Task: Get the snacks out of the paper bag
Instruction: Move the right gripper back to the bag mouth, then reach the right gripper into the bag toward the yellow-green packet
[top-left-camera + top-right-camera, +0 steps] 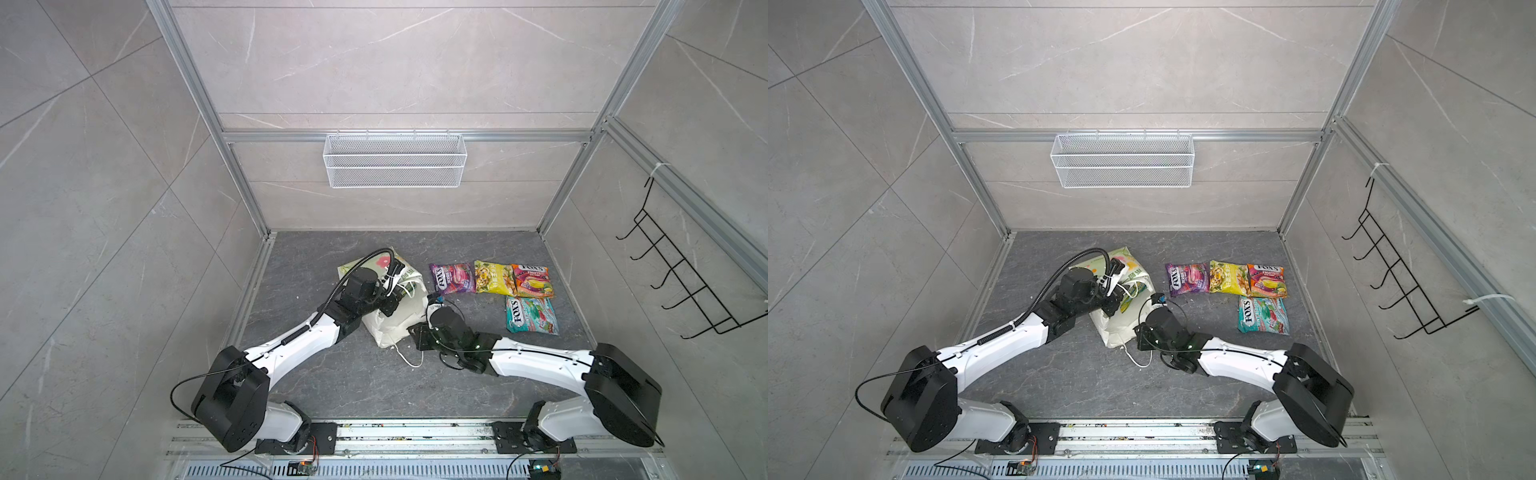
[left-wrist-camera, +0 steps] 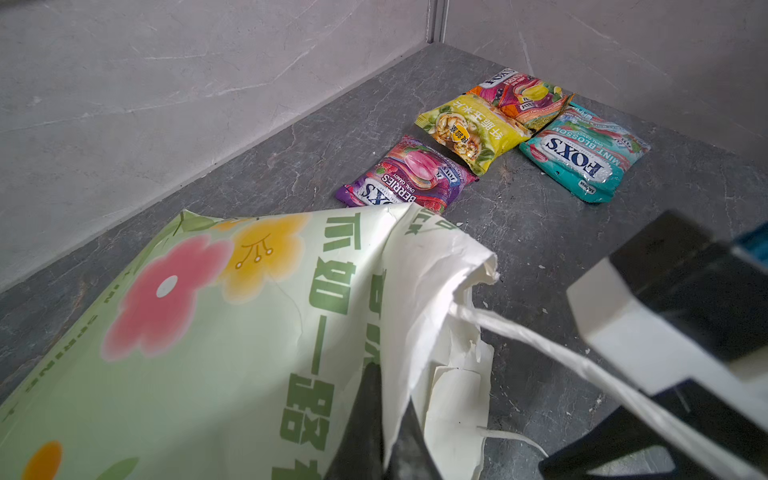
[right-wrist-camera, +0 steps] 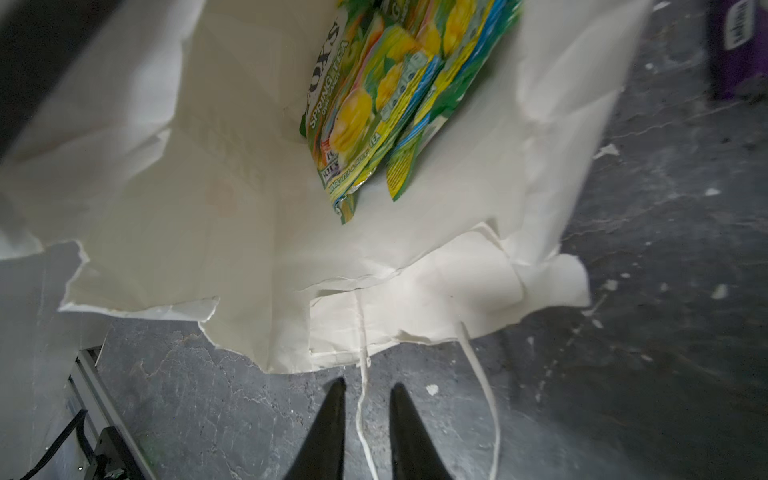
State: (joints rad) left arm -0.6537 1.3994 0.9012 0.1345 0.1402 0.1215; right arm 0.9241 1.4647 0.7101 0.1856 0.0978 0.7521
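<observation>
We saw the left gripper (image 2: 384, 415) clamped on the upper edge of the paper bag (image 2: 187, 353). The right gripper (image 3: 368, 390) hung just outside the bag's mouth, fingers slightly apart astride a cord handle (image 3: 363, 332). Two green-yellow snacks (image 3: 374, 104) lay inside the bag, and four other packets (image 1: 493, 277) lay beside it.

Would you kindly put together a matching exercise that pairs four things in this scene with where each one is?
Things:
1. purple packet
2. teal packet
3. green-yellow packets
4. wire mesh basket

Places:
A. inside the paper bag
B. hanging on the back wall
C. on the table, at the end of the row of three nearest the bag
D. alone on the table, on the robot's side of that row

Pairs: 1-C; 2-D; 3-A; 4-B
</observation>
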